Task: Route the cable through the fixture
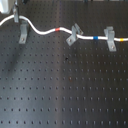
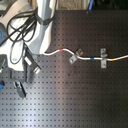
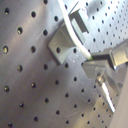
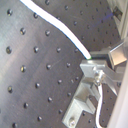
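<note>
A wide stretch of bare black perforated board (image 1: 65, 95) is seen in the first exterior view below the cable (image 1: 45, 31), which is laid lengthwise across the far part, from the first exterior view's left to its right. It is threaded through 2 clips, an askew one (image 1: 74, 34) and a T-topped one (image 1: 110, 39). The square upright clip (image 1: 23, 35) stands just beside the cable's dip. The gripper (image 3: 92, 62) is seen pinched onto the cable.
</note>
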